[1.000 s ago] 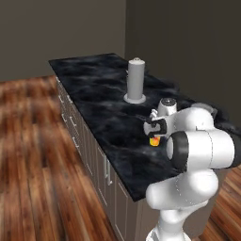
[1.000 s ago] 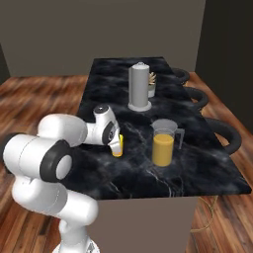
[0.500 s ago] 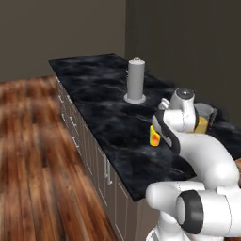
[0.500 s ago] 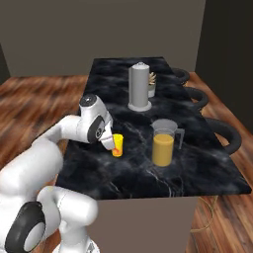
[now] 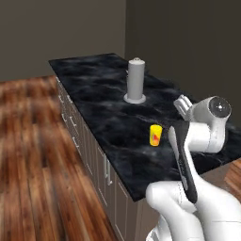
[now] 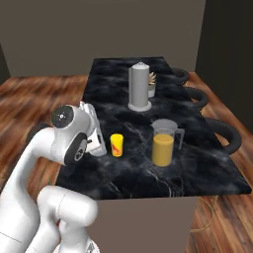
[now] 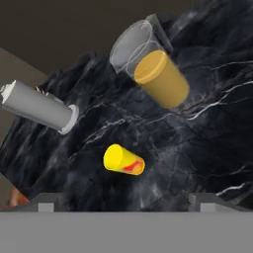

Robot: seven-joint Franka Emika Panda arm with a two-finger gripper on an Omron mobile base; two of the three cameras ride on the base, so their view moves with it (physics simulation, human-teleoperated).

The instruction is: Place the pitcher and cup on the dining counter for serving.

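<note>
Left base view: cup (image 5: 156,135) upright on the dining counter (image 5: 101,110), clear of the arm, well short of the grey knob-topped cylinder (image 5: 135,80).

Right base view: gripper (image 6: 97,147) just beside the cup (image 6: 116,145), jaws apart, holding nothing. Pitcher (image 6: 163,142) upright nearby, long axis vertical, handle away from the arm. Best to back off straight, not brushing the cup.

Hand view: both vessels stand apart.

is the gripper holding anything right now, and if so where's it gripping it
Nothing is held. The gripper has its jaws open beside the cup, which stands free on the dining counter.
</note>
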